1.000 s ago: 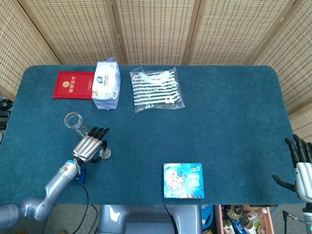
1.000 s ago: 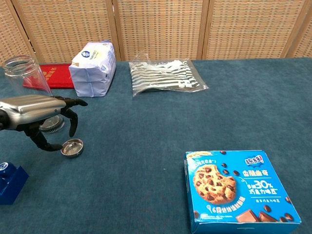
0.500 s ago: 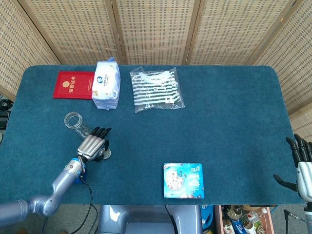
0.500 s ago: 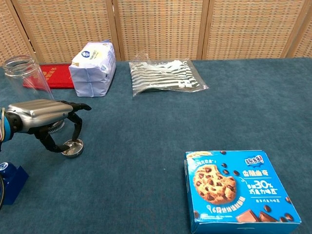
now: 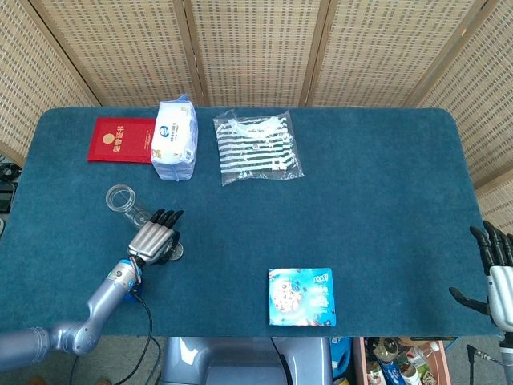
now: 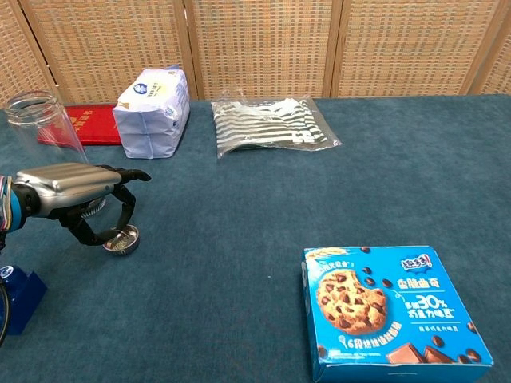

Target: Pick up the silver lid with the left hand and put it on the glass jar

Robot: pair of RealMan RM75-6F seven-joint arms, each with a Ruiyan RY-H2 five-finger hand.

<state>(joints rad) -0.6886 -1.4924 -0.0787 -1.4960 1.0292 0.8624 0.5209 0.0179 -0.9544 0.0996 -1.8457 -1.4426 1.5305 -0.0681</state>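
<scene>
The small silver lid (image 6: 124,239) lies open side up on the blue table near its front left; in the head view only the lid's (image 5: 175,252) edge shows past my fingers. My left hand (image 6: 72,185) arches over it, thumb at its left rim and a fingertip at its right rim, pinching it while it still rests on the cloth. The empty glass jar (image 6: 44,124) stands upright just behind and left of the left hand (image 5: 154,238); from above, the jar's (image 5: 122,197) open mouth shows. My right hand (image 5: 498,269) hangs off the table's right front corner, fingers spread, empty.
A blue cookie box (image 5: 301,297) lies at front centre. At the back are a red booklet (image 5: 121,139), a white tissue pack (image 5: 175,140) and a bagged striped garment (image 5: 256,147). A blue block (image 6: 16,299) sits on the table by my left wrist.
My left hand has come down onto the lid and its thumb and fingers have closed in on the rim. The lid has shifted slightly to the right. My right hand has stayed put.
</scene>
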